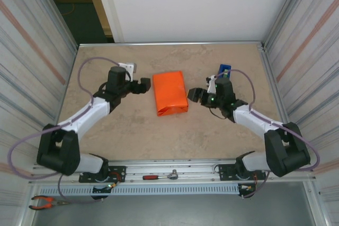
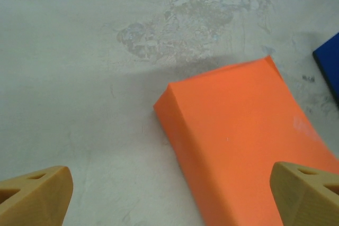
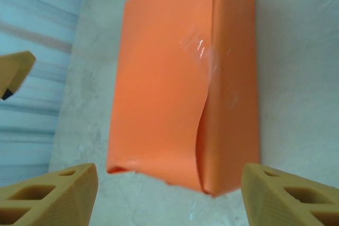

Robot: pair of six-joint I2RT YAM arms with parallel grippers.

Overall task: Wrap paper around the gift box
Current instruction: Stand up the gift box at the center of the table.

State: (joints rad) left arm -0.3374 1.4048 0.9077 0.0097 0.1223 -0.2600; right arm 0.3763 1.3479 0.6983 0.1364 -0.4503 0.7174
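Marbled beige surface (image 1: 132,130) runs between corrugated metal walls, and in the middle of it you have the gift box (image 1: 170,93) lying flat between the two arms, already covered all round in the orange paper (image 3: 159,78). You can see a clear strip of tape (image 3: 203,51) across the long seam, so the main fold looks fixed. Nearer the end the overlapping edge (image 3: 201,130) gapes a little. I judge the job nearly done, with perhaps one more strip from the blue tape dispenser (image 1: 224,70) left to you. Your left gripper (image 1: 145,85) and right gripper (image 1: 196,96) stand just beside the parcel, jaws spread and pinching nothing. You have no brand, label or writing to read anywhere.
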